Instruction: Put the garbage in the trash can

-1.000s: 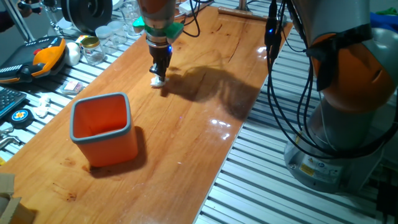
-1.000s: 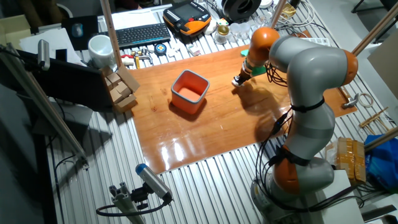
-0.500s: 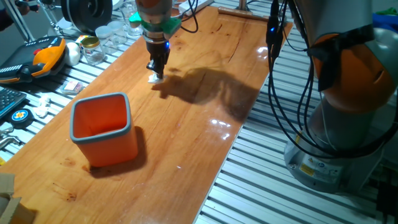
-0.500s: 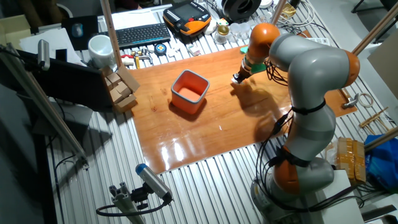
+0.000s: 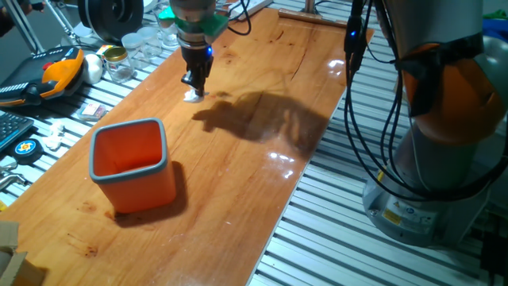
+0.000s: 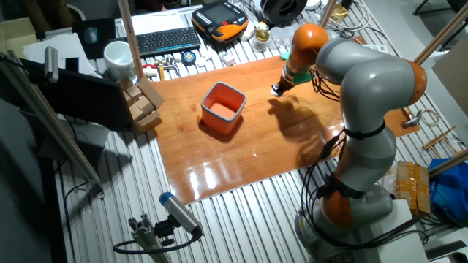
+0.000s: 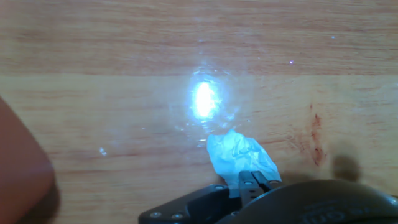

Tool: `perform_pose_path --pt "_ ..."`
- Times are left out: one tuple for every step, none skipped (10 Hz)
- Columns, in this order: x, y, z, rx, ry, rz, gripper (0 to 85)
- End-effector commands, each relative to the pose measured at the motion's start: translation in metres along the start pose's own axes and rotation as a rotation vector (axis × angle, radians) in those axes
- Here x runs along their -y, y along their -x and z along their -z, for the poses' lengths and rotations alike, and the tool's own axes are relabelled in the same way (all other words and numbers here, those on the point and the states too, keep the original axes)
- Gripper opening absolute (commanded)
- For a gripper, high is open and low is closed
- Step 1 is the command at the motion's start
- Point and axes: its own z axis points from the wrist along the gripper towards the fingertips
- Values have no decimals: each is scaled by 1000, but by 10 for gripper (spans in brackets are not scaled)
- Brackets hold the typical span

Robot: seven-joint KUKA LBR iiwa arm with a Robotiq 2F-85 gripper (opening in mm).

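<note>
My gripper is shut on the garbage, a small crumpled white wad that hangs from the fingertips just above the wooden table. In the hand view the garbage sits pinched at the closed tips of my gripper, with a bright light spot on the wood ahead of it. The trash can, an orange bin with a grey rim, stands upright and open nearer the front left. From the other side, my gripper is to the right of the trash can. An orange blur at the hand view's left edge may be the trash can.
Beside the table's far edge lie an orange-and-black tool, a white egg-shaped ball and clear glass jars. A keyboard, a white cup and wooden blocks sit beyond the table. The robot base stands at the right.
My gripper has moved with the garbage up and to the left along the table's far side, a short way toward the jars. The trash can has not moved.
</note>
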Motion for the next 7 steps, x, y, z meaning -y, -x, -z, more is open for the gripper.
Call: perform_pose_path --pt "-4 0 4 -1 0 -1 0" --pt "-10 0 8 -2 -5 1 0" --pt "-15 0 12 -2 -9 6 0" --pt "-19 0 15 -3 -12 7 0" --pt "-22 0 17 -6 -12 7 0" --pt "-25 0 19 -10 -14 8 0" --pt "-28 0 21 -13 -14 8 0"
